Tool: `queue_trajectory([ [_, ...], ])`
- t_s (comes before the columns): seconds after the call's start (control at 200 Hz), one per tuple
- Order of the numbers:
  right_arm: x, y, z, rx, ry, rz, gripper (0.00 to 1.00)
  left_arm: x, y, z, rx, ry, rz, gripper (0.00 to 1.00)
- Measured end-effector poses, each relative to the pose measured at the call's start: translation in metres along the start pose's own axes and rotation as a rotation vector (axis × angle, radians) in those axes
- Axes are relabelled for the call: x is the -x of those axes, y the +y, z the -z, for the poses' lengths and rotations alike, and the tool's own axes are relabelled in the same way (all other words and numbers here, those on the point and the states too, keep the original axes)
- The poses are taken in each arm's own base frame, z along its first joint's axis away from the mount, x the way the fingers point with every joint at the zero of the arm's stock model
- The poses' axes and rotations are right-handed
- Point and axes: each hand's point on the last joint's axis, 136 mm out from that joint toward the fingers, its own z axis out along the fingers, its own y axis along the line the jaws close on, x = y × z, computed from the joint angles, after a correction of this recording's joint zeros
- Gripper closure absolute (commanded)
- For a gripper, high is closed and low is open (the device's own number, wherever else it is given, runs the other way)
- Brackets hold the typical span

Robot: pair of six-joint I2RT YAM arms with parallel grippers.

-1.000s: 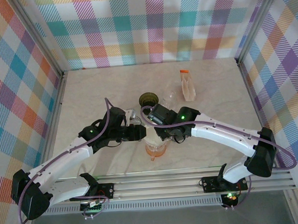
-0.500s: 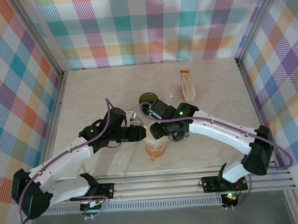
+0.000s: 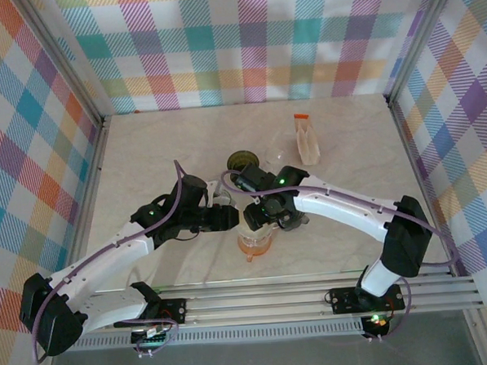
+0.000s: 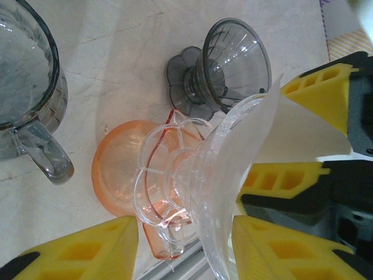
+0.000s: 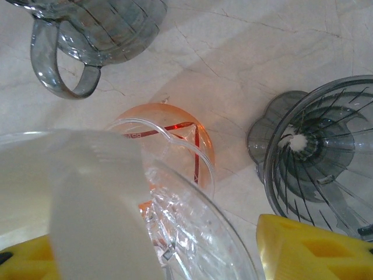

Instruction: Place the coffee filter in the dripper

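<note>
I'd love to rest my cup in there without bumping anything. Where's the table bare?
The far left of the table, between the left wall and the dark dripper, is bare. So is the right side, between the bag and the right arm. The middle is crowded: both arms meet over the clear dripper, orange jug and glass pitcher.

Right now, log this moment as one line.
left fingers: shut on clear dripper | right fingers: flank coffee filter, grip unclear | filter: partly inside dripper
</note>
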Motion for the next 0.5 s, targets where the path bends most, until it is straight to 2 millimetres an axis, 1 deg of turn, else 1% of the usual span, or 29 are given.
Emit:
queue_trajectory([
  [0.31,-0.011,-0.002,-0.018,-0.021,0.057,0.014,0.37,0.000,0.000,0.000,0.000,0.001,0.000,0.53],
  [0.5,-0.014,-0.003,-0.023,-0.026,0.069,0.018,0.37,-0.001,0.001,-0.001,0.001,0.004,0.002,0.48],
])
